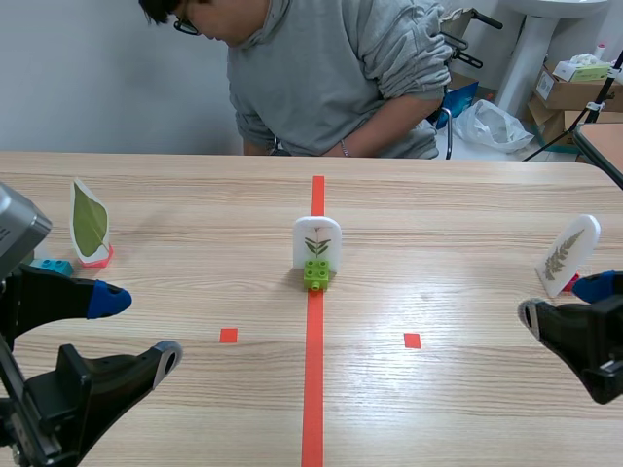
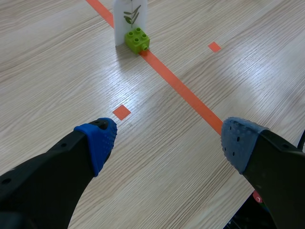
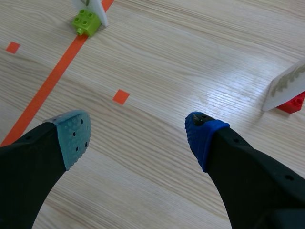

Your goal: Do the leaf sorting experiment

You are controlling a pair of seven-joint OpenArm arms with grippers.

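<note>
A white card with a compound leaf picture (image 1: pixel 317 242) stands on a green brick (image 1: pixel 316 274) on the centre tape line; the left wrist view shows this leaf card (image 2: pixel 129 19) and green brick (image 2: pixel 137 40) well ahead of the fingers. A card with one broad green leaf (image 1: pixel 90 222) stands on a red brick at the far left. A fern-leaf card (image 1: pixel 567 255) stands on a red brick (image 3: pixel 292 103) at the right. My left gripper (image 1: pixel 138 329) is open near the front left. My right gripper (image 1: pixel 560 304) is open beside the fern card (image 3: pixel 288 86).
A blue brick (image 1: pixel 52 266) lies beside the broad-leaf card. A person in a grey hoodie (image 1: pixel 331 73) sits across the table. Boxes and a bag (image 1: pixel 494 125) stand beyond the far right corner.
</note>
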